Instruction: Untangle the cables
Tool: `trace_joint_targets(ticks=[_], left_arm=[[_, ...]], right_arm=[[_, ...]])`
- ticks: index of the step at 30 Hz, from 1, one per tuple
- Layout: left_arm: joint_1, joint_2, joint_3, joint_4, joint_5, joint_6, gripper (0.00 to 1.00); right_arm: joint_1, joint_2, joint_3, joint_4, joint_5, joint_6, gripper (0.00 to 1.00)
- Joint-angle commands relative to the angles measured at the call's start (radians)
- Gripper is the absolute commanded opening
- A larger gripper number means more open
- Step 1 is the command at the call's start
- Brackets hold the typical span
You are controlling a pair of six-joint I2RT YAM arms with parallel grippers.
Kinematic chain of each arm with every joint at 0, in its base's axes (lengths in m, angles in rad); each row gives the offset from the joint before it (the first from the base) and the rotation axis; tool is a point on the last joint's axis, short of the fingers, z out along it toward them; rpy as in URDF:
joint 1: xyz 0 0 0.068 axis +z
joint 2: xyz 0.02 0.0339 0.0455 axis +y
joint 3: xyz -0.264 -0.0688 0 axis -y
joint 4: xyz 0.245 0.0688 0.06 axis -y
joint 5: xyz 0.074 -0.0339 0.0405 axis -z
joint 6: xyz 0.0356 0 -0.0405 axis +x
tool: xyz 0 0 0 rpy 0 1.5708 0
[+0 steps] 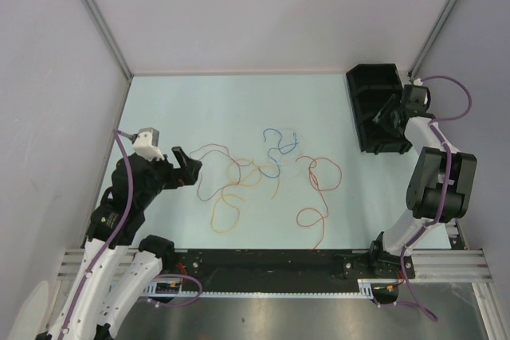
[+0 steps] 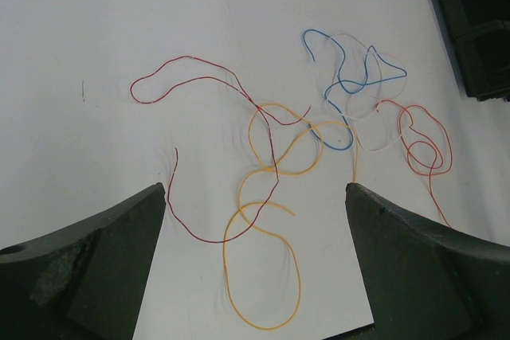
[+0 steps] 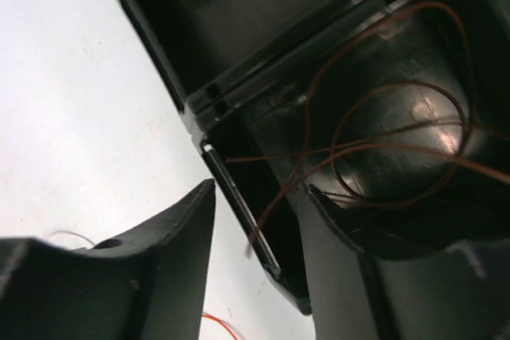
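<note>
parted partway and clamping nothing, right pincer (image 3: 261,189) over the black bin (image 3: 263,5), with a thin brown cable (image 3: 406,84) coiled loose in the compartment just beyond its fingertips, one end trailing over the bin's rim between them. left pincer (image 2: 255,189) spread wide and empty above the table (image 2: 80,21). ahead of its fingers, a loose tangle: yellow cable (image 2: 263,329) nearest and between them, dark red cable (image 2: 187,57) ahead to the left, blue cable (image 2: 315,31) and bright red cable (image 2: 434,121) farther ahead to the right.
</note>
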Motion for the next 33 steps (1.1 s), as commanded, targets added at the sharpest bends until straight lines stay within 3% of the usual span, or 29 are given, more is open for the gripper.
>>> trace_joint_targets(ticks=[1,10,13,21,26,33], left_arm=[[0.011,-0.010,0.000,0.018,0.008,0.021,1.00],[0.012,-0.004,-0.001,0.015,-0.002,0.017,1.00],[0.011,0.013,-0.004,0.020,-0.002,0.017,1.00],[-0.003,0.137,-0.001,0.006,-0.004,-0.026,0.91],[-0.142,0.177,-0.042,0.055,-0.073,-0.116,0.88],[-0.325,0.369,-0.078,0.196,-0.125,-0.158,0.83]], right_arm=[[0.000,-0.087,0.063,-0.051,0.075,0.007,0.54],[0.029,-0.205,0.163,-0.212,0.142,0.022,0.62],[0.092,-0.246,0.161,-0.264,0.165,0.019,0.63],[0.495,-0.267,0.127,-0.344,0.268,-0.011,0.62],[0.606,-0.297,0.052,-0.337,0.228,0.028,0.62],[0.727,-0.335,-0.018,-0.355,0.253,0.038,0.62]])
